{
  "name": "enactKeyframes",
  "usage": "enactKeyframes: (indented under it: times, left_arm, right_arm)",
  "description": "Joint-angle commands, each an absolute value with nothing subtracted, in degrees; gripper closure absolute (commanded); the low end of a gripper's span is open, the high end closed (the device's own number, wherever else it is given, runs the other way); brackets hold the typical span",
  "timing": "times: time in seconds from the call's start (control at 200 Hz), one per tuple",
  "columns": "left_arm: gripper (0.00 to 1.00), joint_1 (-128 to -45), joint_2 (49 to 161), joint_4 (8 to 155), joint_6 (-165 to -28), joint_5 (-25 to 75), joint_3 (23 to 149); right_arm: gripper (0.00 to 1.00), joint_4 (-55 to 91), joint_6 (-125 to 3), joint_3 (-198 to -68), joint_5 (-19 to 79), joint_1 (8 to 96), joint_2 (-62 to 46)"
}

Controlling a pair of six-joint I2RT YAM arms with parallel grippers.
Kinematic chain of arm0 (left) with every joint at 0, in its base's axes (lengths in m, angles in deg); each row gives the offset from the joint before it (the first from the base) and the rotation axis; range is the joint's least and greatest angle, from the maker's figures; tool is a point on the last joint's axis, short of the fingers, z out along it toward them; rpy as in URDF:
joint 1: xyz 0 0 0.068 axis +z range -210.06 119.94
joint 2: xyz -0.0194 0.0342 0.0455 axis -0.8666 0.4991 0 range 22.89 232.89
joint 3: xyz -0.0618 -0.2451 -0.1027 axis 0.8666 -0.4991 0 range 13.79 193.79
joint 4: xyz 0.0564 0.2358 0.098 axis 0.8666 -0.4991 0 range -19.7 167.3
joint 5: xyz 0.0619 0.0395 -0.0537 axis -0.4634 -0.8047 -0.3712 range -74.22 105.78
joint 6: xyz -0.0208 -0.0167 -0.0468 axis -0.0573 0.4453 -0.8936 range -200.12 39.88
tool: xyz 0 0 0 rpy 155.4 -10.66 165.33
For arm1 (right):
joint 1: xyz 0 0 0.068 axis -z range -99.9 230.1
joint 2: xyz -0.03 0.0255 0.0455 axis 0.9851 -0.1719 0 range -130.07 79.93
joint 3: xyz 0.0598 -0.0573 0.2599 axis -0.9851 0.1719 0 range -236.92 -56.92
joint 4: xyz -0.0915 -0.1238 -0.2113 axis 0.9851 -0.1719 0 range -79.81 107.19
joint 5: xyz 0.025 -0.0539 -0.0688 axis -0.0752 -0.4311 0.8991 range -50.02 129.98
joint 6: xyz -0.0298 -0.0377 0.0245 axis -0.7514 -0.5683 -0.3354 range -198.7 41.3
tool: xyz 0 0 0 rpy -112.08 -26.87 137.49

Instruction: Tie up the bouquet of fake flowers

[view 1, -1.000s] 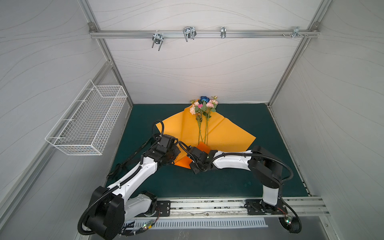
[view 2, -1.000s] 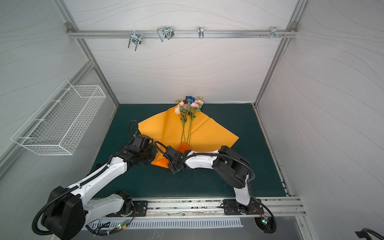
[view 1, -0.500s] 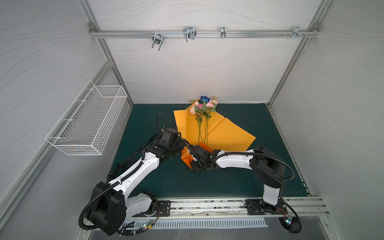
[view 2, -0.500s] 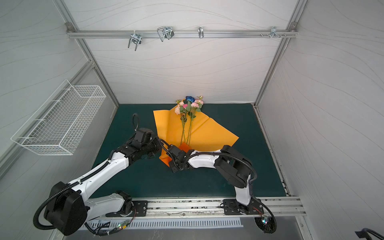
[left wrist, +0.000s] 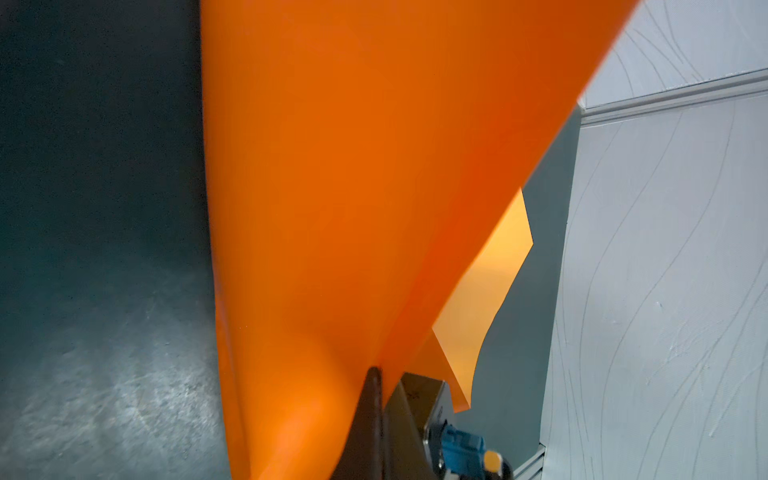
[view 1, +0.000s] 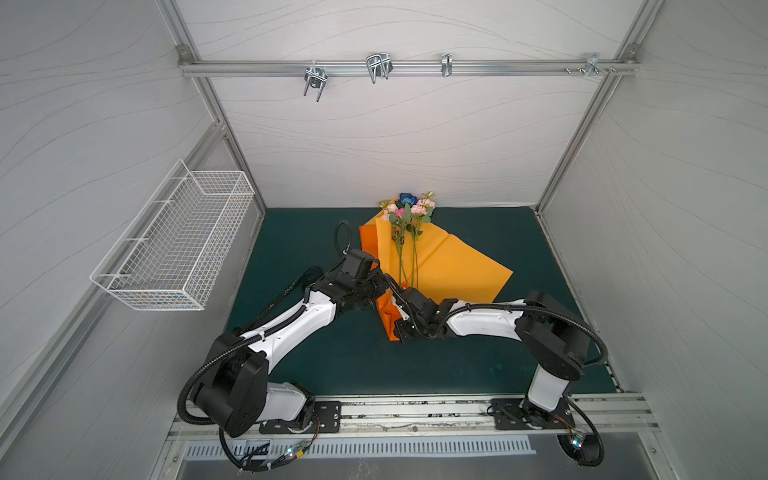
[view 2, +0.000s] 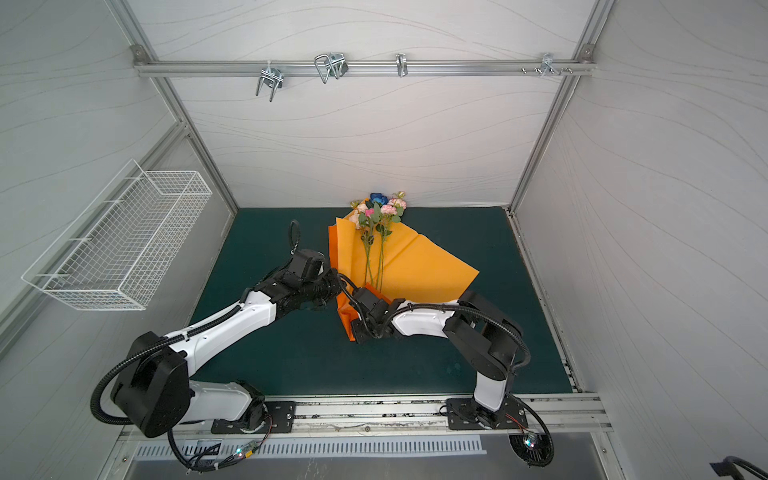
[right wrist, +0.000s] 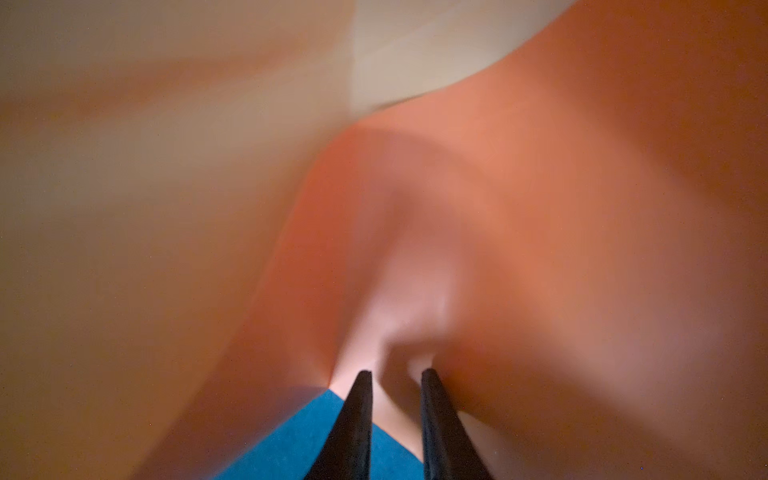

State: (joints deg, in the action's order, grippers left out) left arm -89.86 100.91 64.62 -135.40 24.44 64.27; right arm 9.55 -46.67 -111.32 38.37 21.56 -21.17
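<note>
Orange paper (view 1: 449, 266) edge pinched in left gripper (left wrist: 386, 376), jaws fully closed on raised left flap. Bunched paper fold at right gripper (right wrist: 397, 374), fingers narrowly apart, at sheet's near tip. Both grippers just beside each other. Bouquet (view 1: 405, 220) lying along paper's centre, blooms toward back wall, stems running toward right gripper; stem ends hidden. Right flap flat on green mat (view 1: 457, 361). Black ribbon (view 1: 286, 291) on mat beside left arm.

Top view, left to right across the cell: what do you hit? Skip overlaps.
Wire basket → black ribbon → bouquet of fake flowers → right arm's base. The orange wrapping paper overlaps the bouquet, so it is left out.
</note>
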Motion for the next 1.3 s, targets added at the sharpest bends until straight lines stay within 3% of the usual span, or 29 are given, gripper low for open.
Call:
enactKeyframes:
  times: [0.0,0.285,0.8,1.075,1.296]
  left_arm:
    - [1.00,-90.2,102.6,68.2,-135.3,25.5,67.9]
    - [1.00,-90.5,109.0,72.3,-135.8,29.5,71.1]
    - [1.00,-91.7,112.4,72.8,-134.6,31.2,72.7]
    - [1.00,-93.7,117.6,72.5,-131.3,34.9,75.8]
    - [1.00,-95.3,123.5,71.2,-127.9,39.4,79.4]
  right_arm:
    - [0.76,6.1,-44.2,-109.5,38.4,22.4,-19.9]
    - [0.80,8.0,-43.0,-107.7,39.8,22.4,-18.0]
    - [0.75,1.1,-42.3,-105.5,51.9,22.6,-7.1]
    - [0.72,-5.4,-37.1,-101.5,61.9,23.1,0.8]
    - [0.71,-7.0,-36.3,-100.4,64.2,23.9,3.9]
